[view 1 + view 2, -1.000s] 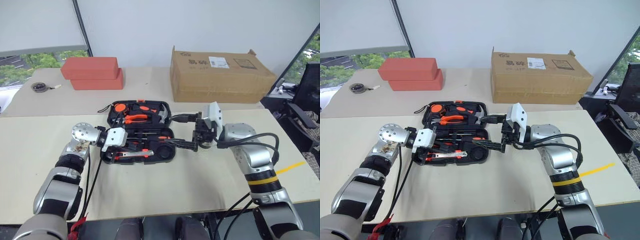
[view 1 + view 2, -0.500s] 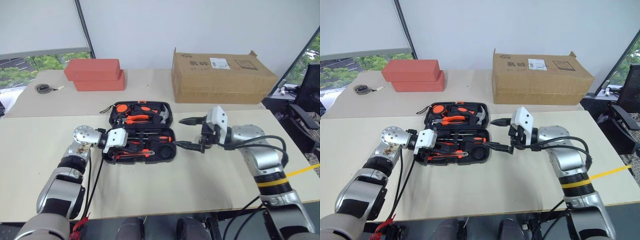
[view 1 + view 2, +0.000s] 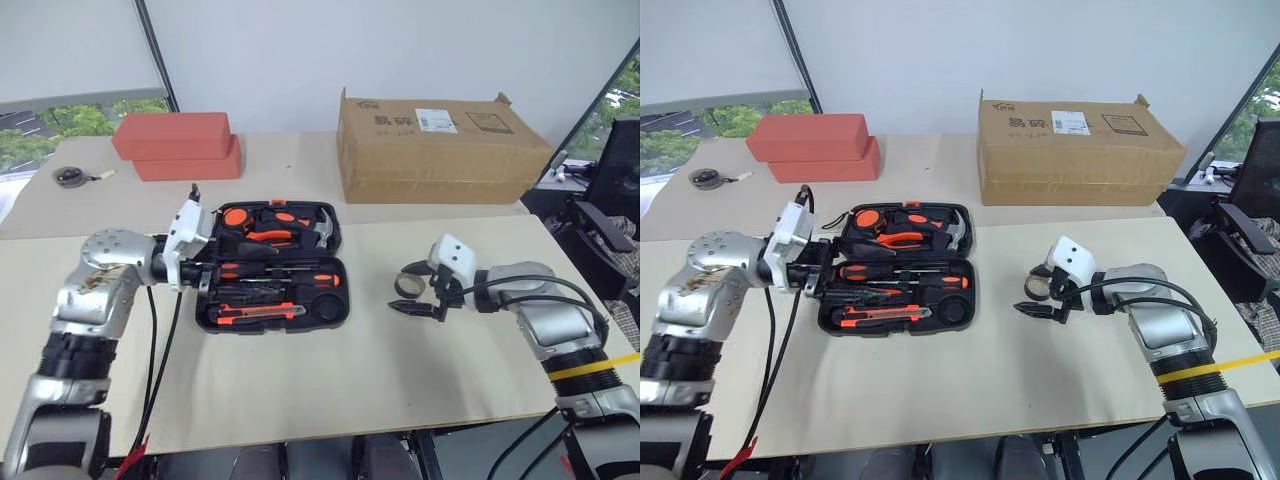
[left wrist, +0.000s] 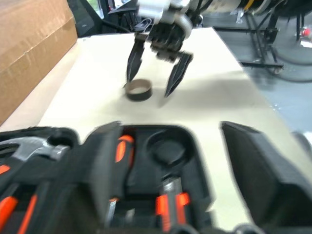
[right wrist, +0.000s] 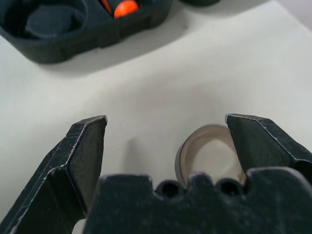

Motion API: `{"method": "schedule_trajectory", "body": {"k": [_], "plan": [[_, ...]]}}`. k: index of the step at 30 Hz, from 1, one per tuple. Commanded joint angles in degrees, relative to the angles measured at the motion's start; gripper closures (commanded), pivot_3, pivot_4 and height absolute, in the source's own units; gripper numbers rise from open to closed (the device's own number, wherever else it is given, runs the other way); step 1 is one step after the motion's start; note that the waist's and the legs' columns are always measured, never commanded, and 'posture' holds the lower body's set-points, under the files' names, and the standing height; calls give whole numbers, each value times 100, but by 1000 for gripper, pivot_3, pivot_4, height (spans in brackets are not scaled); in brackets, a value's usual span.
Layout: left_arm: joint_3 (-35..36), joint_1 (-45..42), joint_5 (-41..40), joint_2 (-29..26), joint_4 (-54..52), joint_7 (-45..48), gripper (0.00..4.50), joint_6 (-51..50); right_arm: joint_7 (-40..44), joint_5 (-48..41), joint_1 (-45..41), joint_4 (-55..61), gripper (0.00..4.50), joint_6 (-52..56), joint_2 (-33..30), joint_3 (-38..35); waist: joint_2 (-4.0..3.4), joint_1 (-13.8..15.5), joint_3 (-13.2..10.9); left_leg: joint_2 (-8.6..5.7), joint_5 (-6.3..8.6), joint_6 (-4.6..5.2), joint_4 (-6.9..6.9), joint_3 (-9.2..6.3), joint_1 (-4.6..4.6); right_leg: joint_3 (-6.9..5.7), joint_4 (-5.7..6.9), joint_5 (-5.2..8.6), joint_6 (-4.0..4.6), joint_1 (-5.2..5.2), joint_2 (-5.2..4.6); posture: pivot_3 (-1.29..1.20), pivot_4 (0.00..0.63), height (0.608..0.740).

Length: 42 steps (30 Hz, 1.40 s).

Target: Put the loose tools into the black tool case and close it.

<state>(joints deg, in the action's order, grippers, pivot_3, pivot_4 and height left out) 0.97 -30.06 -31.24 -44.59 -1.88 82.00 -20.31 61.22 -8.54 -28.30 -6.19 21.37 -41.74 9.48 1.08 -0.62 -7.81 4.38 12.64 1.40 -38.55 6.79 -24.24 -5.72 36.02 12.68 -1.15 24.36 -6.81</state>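
The black tool case lies open on the table. Two black-and-orange screwdrivers and the orange-black utility knife rest in its near half; its round recess holds nothing. Pliers and a hammer sit in the far half. The dark tape ring lies on the table right of the case. My right gripper is open just above the table, and the ring sits between its fingers, close to one of them. My left gripper hovers open at the case's left edge, fingers wide apart.
A brown cardboard box stands at the back right. Two stacked red boxes and a round tape measure sit at the back left. An office chair stands off the table's right side.
My left gripper has opened and lifted off the case's near half to its left edge. My right arm swung right and down from the case to the tape ring. The camera shifted.
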Motion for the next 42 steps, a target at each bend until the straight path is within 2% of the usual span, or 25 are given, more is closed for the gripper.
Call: {"method": "schedule_trajectory", "body": {"k": [1,3,4,16,23,32,37,42], "plan": [[293,162,-276,-463,-1022,-293,79,-614,59,81,-47,33,0,32,-102,-10,1,9,-5,0,-2,-2,-1,-4,1,-1,-1,3,-5,-2,0,0,150,713],[365,289,-349,-655,-1379,-438,79,-853,32,162,-51,-18,0,20,-89,50,1,11,-5,0,-3,-4,-4,-14,4,5,-2,4,-7,-3,0,0,150,713],[414,334,-374,-694,-1499,-544,0,-919,0,218,-67,-75,517,-7,-66,86,0,12,-6,-1,-4,-4,-6,-15,7,10,-2,3,-5,-5,1,0,150,713],[802,763,-767,-937,-2203,-1055,0,-1403,-66,460,-320,-525,4465,-195,101,131,1,34,-6,-3,-4,-3,-7,-11,6,26,-3,-3,7,-5,17,0,150,713],[983,981,-906,-1043,-2246,-1135,0,-1422,101,268,-631,5,4465,-60,283,104,0,34,-7,1,-5,-6,-8,-10,7,30,-4,-1,3,-5,23,0,150,713],[1474,1600,-1120,-1241,-2561,-1298,0,-1583,543,-128,-1086,1654,4465,1095,862,873,-1,18,-8,18,-3,-13,-2,-17,8,32,-2,-8,26,0,36,0,150,713],[1571,1750,-1158,-1251,-2657,-1394,0,-1582,497,142,-1067,1571,4465,971,946,1319,-2,101,-9,10,-1,-12,-8,-13,2,31,-11,-16,41,-2,33,0,150,713],[1642,1890,-1142,-1300,-2698,-1461,0,-1553,489,151,-1066,1555,4465,990,1051,1522,-2,109,-9,13,-1,-13,-11,-14,3,33,-8,-1,20,0,35,0,150,713]]}}
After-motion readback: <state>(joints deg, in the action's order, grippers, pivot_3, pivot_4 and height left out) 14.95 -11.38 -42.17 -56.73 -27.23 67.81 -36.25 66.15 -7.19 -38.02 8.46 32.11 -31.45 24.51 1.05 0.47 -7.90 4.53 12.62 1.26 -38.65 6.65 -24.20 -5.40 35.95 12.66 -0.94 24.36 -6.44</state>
